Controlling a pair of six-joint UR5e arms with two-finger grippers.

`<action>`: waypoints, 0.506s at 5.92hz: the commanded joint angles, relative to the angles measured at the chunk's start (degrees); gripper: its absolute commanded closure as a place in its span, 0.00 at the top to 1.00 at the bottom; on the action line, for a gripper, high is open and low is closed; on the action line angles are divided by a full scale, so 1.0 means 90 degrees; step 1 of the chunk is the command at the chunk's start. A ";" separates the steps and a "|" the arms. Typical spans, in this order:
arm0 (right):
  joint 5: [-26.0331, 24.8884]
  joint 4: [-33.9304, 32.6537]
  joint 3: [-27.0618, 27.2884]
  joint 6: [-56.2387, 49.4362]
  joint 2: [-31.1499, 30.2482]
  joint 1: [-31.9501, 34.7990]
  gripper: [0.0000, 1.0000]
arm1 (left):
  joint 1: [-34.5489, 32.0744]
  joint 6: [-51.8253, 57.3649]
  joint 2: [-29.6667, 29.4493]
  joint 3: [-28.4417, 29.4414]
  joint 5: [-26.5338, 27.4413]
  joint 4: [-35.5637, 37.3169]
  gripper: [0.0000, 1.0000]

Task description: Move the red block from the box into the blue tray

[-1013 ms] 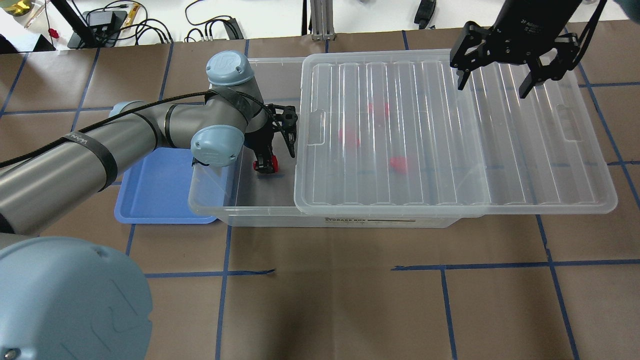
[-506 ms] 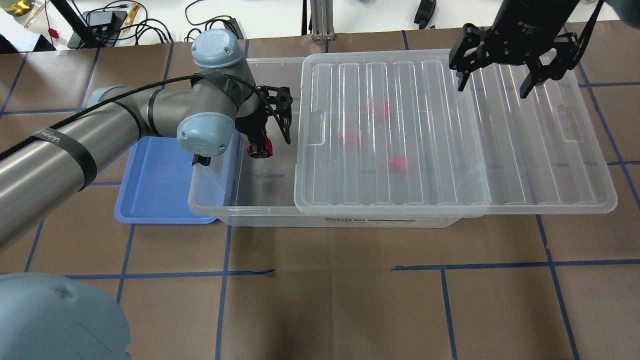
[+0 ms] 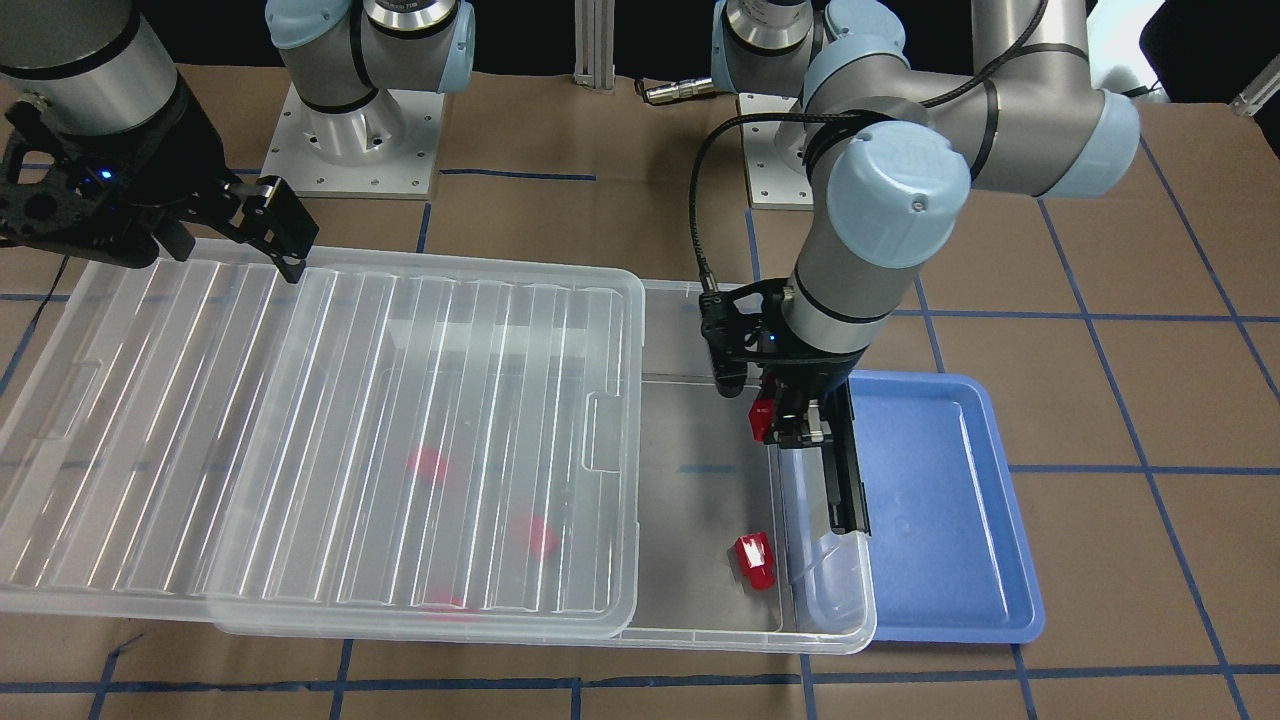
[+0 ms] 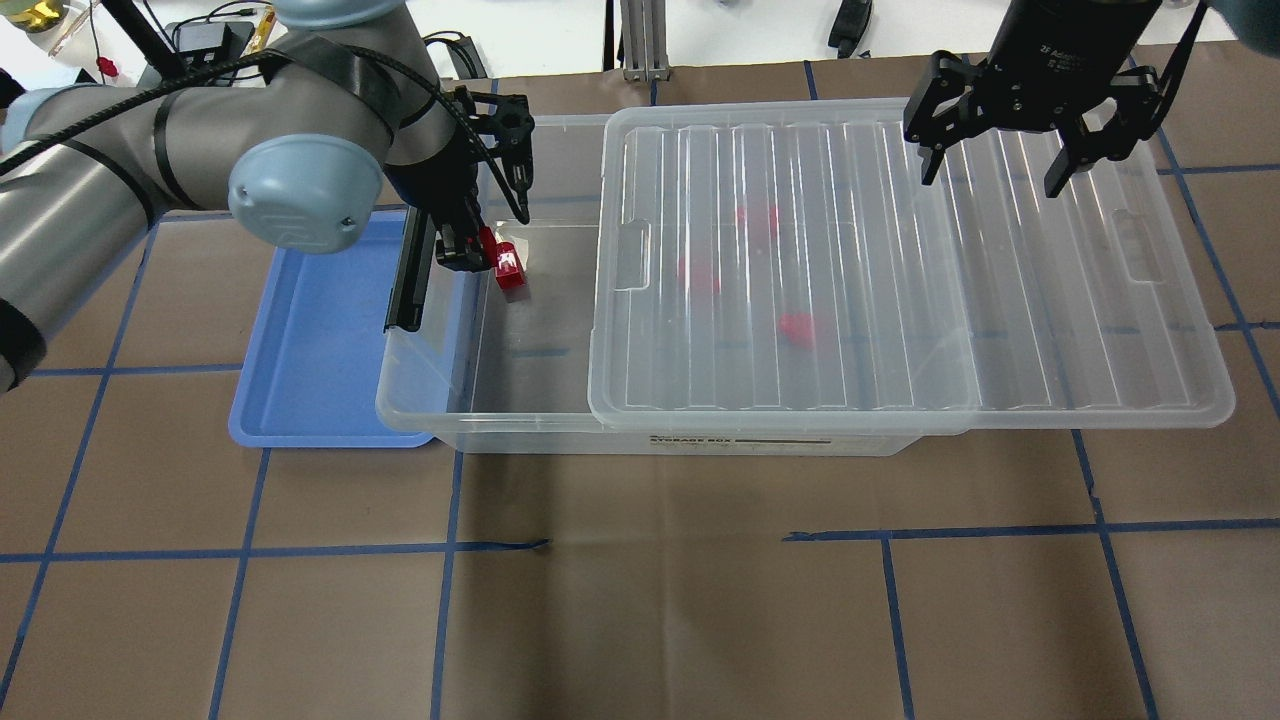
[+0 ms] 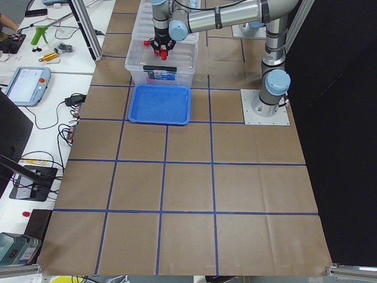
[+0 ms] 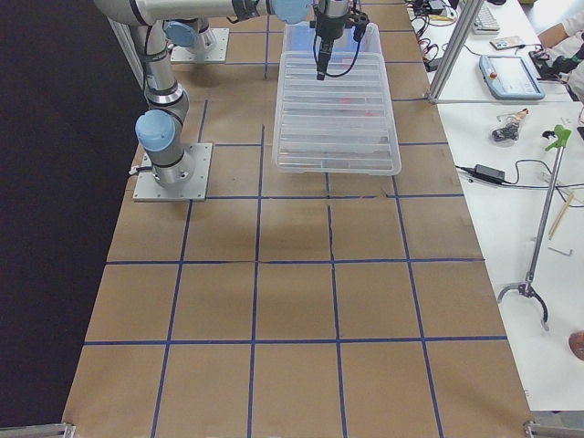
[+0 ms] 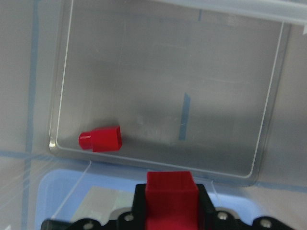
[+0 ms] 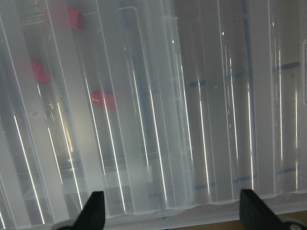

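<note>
Left wrist-mounted: left fingers [image 7: 140, 202] pinching red block [image 7: 171, 190], second block [image 7: 101, 139] loose in box [image 7: 220, 91]; right fingers [image 8: 93, 211] spread.

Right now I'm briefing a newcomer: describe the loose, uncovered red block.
Find the clear box, then its uncovered end beside the blue tray. The red block lies there on the floor, neither under the lid nor in the left gripper.

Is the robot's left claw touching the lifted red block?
Touching. The left wrist view shows the red block squeezed between the left gripper's black fingers, with no gap on either side.
</note>
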 commanded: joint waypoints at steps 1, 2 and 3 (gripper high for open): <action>-0.0033 -0.0030 0.0007 -0.1577 0.0037 -0.0955 1.00 | 0.0706 0.0568 0.0345 -0.0121 0.0002 -0.0171 0.12; -0.0042 -0.0030 0.0046 -0.2475 0.0172 -0.1571 1.00 | 0.0912 0.1219 0.0337 -0.0218 0.0040 -0.0152 0.12; -0.0207 -0.0088 0.0085 -0.2919 0.0309 -0.2138 1.00 | 0.1339 0.1796 0.0307 -0.0587 0.0012 -0.0046 0.12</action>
